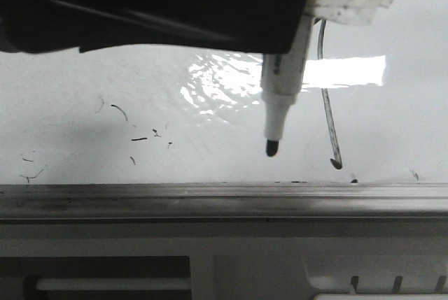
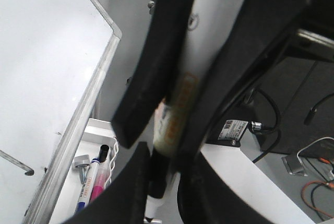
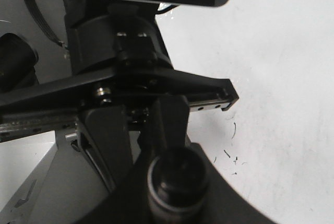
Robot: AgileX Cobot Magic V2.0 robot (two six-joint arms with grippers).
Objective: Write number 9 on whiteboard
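Glossy white whiteboard (image 1: pixel 84 153) ends at one grey rail (image 1: pixel 210 198), with bare board left of the one marker (image 1: pixel 280 104). Left gripper (image 2: pixel 177 145) pinches that marker beside one number 9 (image 1: pixel 329 118). Right gripper's (image 3: pixel 141 145) finger spread cannot be told.

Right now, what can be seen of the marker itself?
The marker has a white barrel with grey print and a black tip. It hangs tip-down, slightly tilted, before the whiteboard, left of the drawn tail of the number 9. The left end effector clamps its barrel; whether the tip touches the board is unclear.
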